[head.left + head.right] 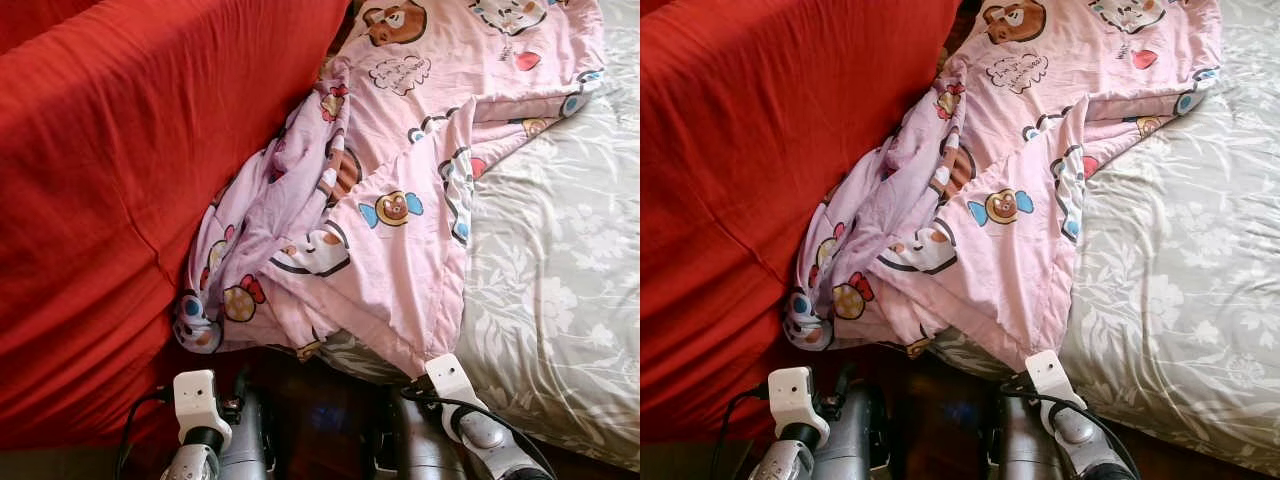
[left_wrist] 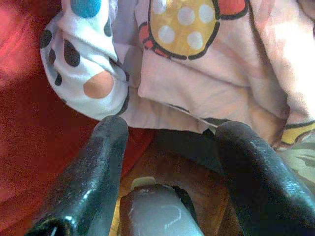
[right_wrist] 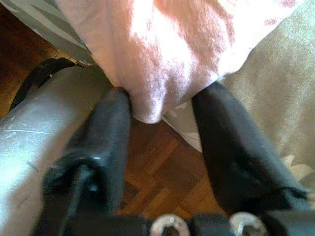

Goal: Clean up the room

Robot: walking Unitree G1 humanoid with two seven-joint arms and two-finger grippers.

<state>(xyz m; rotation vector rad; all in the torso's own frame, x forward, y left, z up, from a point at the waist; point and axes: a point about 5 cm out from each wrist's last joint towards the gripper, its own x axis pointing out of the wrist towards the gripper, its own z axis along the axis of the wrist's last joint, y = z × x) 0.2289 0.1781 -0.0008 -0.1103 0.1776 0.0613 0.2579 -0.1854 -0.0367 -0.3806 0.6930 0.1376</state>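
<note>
Both end effectors are spread wide and gripping nothing. Left end effector (image 2: 170, 130) has its two glossy black fingers (image 2: 91, 172) just below the bunched-up corner of the pink blanket (image 1: 390, 230), not touching it as far as I can see. Right end effector (image 3: 162, 105) has its two matte black fingers (image 3: 231, 147) either side of the blanket's hanging point, and the soft fuzzy tip dangles right between them, brushing one finger at most.

One blanket, thin pink cotton-looking stuff covered in cartoon prints (bears, candies, polka-dot blobs), heavily wrinkled and piled in a crumpled ridge along its left side, with a triangular flap drooping off the bed's edge. Under and to the right of the blanket is the bed (image 1: 560, 280), one mattress in a smooth grey-green sheet with a pale leafy floral pattern. Left of the blanket is a big red fabric surface (image 1: 110, 200), plain, slightly creased, looks like a cover or sofa side. Below the blanket's hanging tip there's dark parquet floor (image 3: 162, 167), small wooden blocks in a woven layout
</note>
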